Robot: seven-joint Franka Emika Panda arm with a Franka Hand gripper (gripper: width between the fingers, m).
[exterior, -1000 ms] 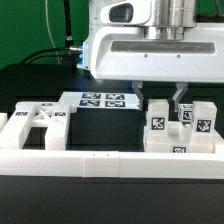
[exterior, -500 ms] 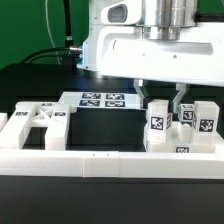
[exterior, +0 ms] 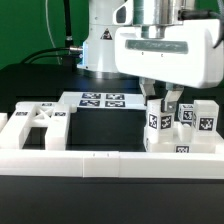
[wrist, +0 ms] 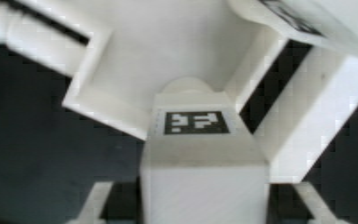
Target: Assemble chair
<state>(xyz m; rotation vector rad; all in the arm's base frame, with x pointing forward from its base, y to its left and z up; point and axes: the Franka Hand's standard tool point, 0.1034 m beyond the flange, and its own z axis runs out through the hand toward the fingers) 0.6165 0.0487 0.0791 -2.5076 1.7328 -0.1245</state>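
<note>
One glossy chair piece (wrist: 197,150) sits clenched in my claw (exterior: 162,103), straight below my wrist. Stiff, light, slippery plastic (I judge), so flat sides grip best.

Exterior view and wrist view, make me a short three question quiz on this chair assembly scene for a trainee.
1. On which side of the exterior view does the X-braced seat lie?
2. True or false: the gripper hangs open above the seat.
3. The marker board lies: A) on top of the seat; B) flat, farther from the exterior camera than the seat; C) between the gripper's fingers.
Key: 1 the left. 2 false: it is shut on a tagged upright block at the exterior view's right. 3 B.
</note>
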